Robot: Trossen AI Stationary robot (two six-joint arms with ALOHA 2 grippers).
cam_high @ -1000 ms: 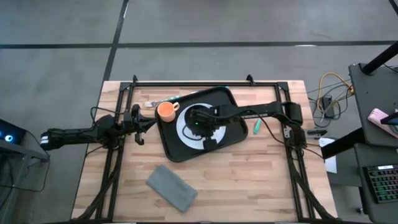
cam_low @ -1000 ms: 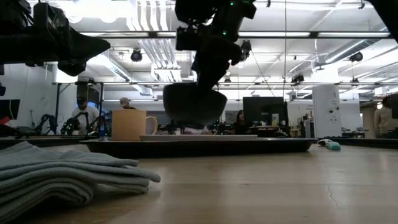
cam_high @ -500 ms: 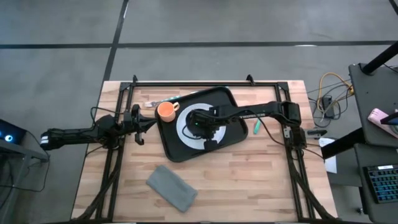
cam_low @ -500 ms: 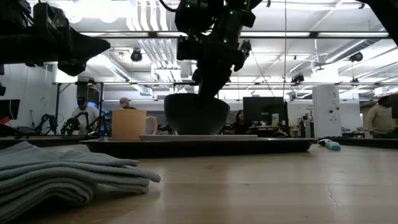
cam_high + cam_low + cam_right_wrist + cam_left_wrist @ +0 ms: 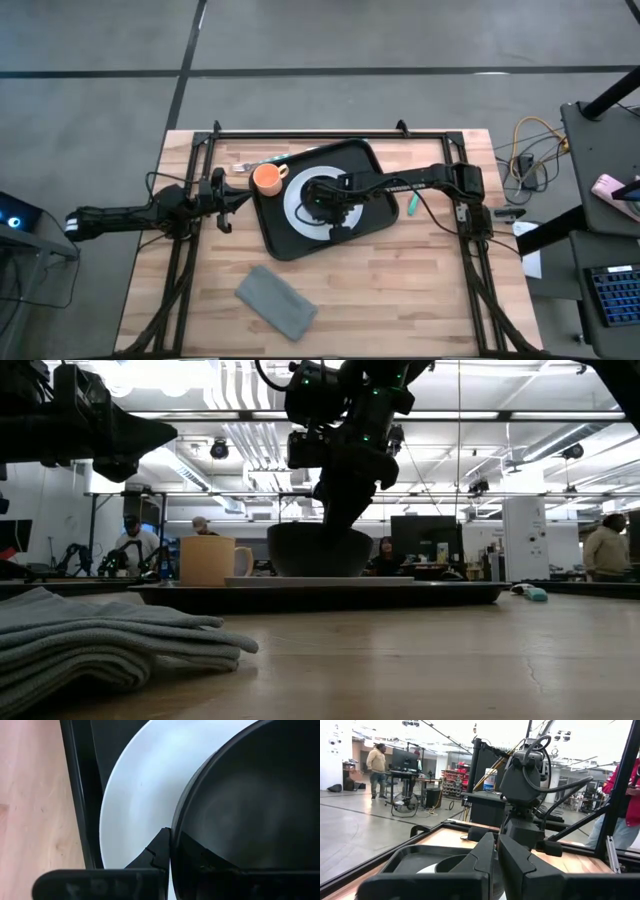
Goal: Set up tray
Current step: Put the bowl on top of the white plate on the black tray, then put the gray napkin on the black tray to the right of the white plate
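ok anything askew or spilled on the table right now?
No spills. The tray sits rotated against the table's edges, and the grey cloth lies skewed too. The right gripper holds the black bowl on the white plate.

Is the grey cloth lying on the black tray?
No, in the high view the cloth lies on the bare wooden table, apart from the tray.

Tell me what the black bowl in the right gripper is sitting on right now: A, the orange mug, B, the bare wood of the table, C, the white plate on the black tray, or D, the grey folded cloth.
C: the low view shows the black bowl resting on the white plate, which lies on the tray, with the right gripper shut on the bowl's rim.
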